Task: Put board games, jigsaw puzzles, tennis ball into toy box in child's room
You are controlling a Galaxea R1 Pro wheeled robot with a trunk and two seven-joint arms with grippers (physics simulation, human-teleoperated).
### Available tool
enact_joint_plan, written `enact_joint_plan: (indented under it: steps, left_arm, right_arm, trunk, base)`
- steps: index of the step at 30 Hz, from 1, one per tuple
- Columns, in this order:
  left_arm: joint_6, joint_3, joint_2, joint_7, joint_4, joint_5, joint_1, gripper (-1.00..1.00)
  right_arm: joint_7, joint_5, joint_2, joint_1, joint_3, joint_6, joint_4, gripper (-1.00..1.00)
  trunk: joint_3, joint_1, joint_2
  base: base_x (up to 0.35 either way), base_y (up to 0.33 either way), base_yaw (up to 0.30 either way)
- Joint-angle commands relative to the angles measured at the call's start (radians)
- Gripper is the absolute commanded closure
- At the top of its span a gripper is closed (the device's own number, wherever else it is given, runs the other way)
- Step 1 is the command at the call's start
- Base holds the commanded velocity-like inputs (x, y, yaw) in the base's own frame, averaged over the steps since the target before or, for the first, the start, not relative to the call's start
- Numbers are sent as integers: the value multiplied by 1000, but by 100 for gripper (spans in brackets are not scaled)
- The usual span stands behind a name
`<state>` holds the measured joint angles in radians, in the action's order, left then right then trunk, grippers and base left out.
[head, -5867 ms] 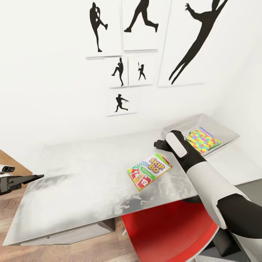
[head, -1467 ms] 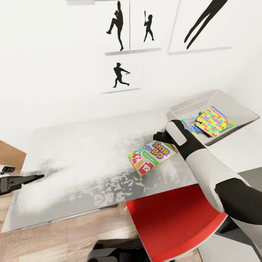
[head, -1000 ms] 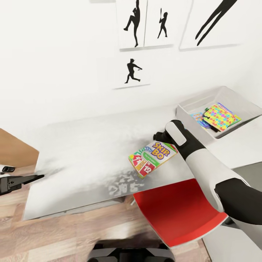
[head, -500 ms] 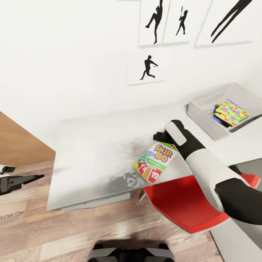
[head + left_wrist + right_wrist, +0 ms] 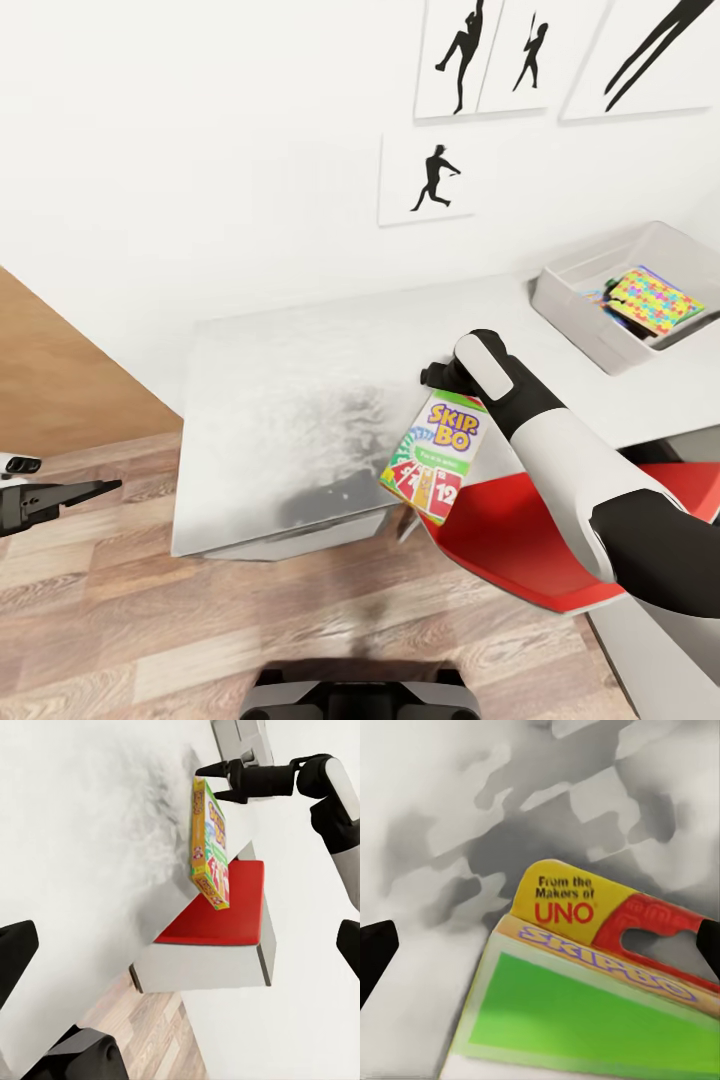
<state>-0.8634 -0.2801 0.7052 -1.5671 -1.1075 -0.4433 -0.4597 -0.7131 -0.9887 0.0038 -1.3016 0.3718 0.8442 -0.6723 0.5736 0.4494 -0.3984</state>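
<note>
My right gripper (image 5: 437,383) is wide open at the top edge of the green-red-white Skip-Bo board game (image 5: 435,452). The game hangs nearly upright just past the front edge of the table (image 5: 290,400). In the left wrist view the same game (image 5: 208,840) hangs from the right gripper (image 5: 214,781), and its yellow "UNO" tab (image 5: 562,900) is close in the right wrist view. The light-grey toy box (image 5: 575,315) sits at the table's far right and holds a multicoloured jigsaw puzzle (image 5: 655,297). My left gripper (image 5: 100,488) stays open, low over the floor at the left.
A red chair seat (image 5: 510,530) sits under the table's front edge, right below the hanging game. Wood-plank floor (image 5: 200,620) spreads in front. The white wall behind carries black silhouette pictures (image 5: 430,180). A brown panel (image 5: 60,380) stands at the left.
The camera has moved, so the table and toy box have shifted right in the picture. The Skip-Bo game has swung from lying tilted over the table to hanging nearly upright off its front edge.
</note>
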Motion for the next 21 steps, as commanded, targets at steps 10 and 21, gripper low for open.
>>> enact_joint_plan:
  steps: [10, 21]
  left_arm:
    - [-10, 2, 0, -4, 0, 0, -1, -100]
    - [-10, 1, 0, -4, 0, 0, -1, -100]
  right_arm:
    - [-10, -18, -1, -1, 4, -2, -1, -100]
    - [-11, -16, -1, -1, 3, -5, -2, -100]
  trunk:
    - [2, 1, -2]
    - [2, 1, -2]
  base:
    - [-6, 10, 0]
    - [0, 0, 0]
